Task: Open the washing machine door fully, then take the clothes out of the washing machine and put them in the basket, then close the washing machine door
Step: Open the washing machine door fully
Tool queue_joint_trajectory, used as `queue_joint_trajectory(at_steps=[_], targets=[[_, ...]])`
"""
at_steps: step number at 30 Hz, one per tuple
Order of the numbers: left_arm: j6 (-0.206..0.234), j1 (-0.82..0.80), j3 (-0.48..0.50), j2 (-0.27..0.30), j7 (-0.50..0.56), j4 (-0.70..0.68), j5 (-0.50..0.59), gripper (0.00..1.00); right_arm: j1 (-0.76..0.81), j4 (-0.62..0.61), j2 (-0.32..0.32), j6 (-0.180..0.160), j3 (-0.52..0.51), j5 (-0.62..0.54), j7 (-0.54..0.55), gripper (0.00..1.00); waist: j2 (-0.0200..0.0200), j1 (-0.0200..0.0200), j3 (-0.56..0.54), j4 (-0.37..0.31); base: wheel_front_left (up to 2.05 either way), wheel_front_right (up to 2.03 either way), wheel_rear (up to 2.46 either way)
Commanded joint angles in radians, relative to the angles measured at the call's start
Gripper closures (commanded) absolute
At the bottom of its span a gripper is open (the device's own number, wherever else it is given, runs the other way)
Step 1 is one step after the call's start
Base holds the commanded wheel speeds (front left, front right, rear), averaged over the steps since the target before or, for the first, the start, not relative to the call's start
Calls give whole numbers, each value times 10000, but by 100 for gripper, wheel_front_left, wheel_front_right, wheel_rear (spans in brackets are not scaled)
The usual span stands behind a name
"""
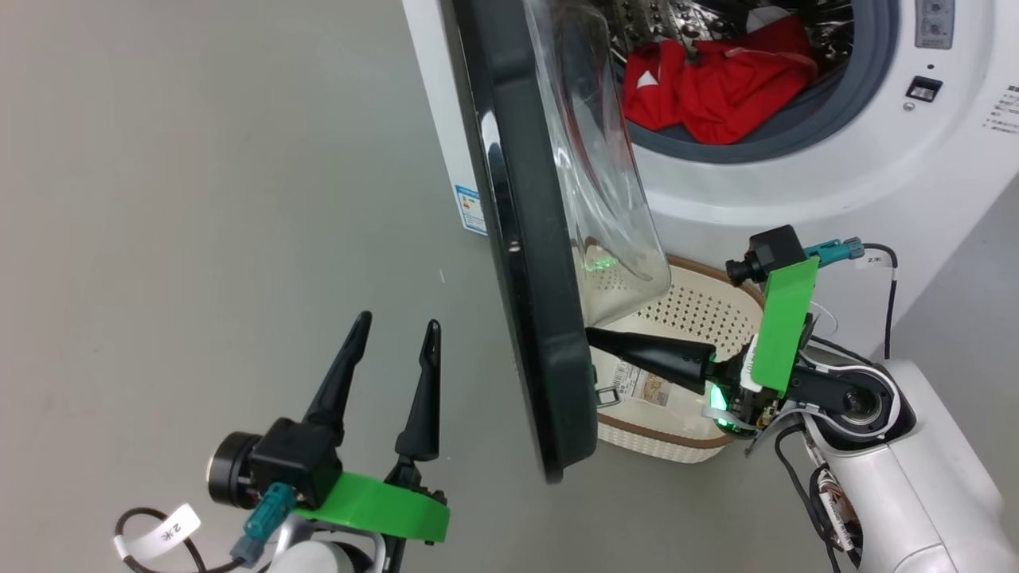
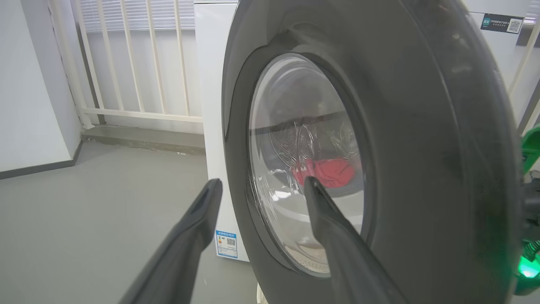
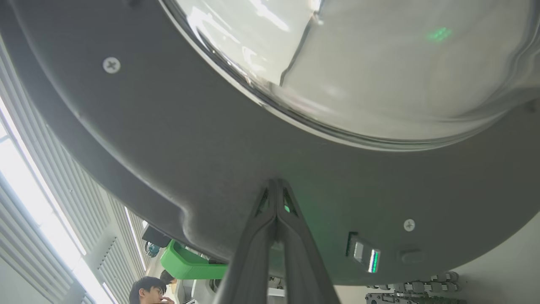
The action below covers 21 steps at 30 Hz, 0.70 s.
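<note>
The washing machine door (image 1: 529, 263) stands roughly half open, edge-on to the head view, its clear glass bowl (image 1: 605, 175) bulging toward the drum. My right gripper (image 1: 593, 338) is shut, its tips pressed against the door's inner face (image 3: 274, 169) near the lower rim. My left gripper (image 1: 394, 326) hangs open over the floor, left of the door's outer side (image 2: 422, 147), holding nothing. The red clothes (image 1: 716, 83) lie in the drum of the white washing machine (image 1: 836, 159). The basket (image 1: 700, 314) sits on the floor under the door opening, partly hidden by the door and my right gripper.
Grey floor (image 1: 199, 199) spreads to the left of the machine. A white railing (image 2: 135, 63) and a low step stand behind it. A person (image 3: 147, 291) shows low in the right wrist view, beyond the door's rim.
</note>
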Motion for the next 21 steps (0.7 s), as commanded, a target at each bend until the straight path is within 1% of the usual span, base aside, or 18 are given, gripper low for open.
queue_joint_trajectory(at_steps=[1, 12, 21], targets=[[63, -58, 301, 150, -76, -180, -34, 0, -20, -307, 179, 65, 333, 187, -28, 100, 0, 0, -42, 120, 0, 0, 0], [80, -28, 224, 150, -76, -103, -112, 0, -19, -198, 169, 65, 672, 413, -173, 100, 0, 0, -135, 430, 0, 0, 0], [86, -15, 246, 150, -76, -66, -144, 0, -44, -183, 32, 65, 1011, 645, -341, 100, 0, 0, -183, 456, 0, 0, 0]])
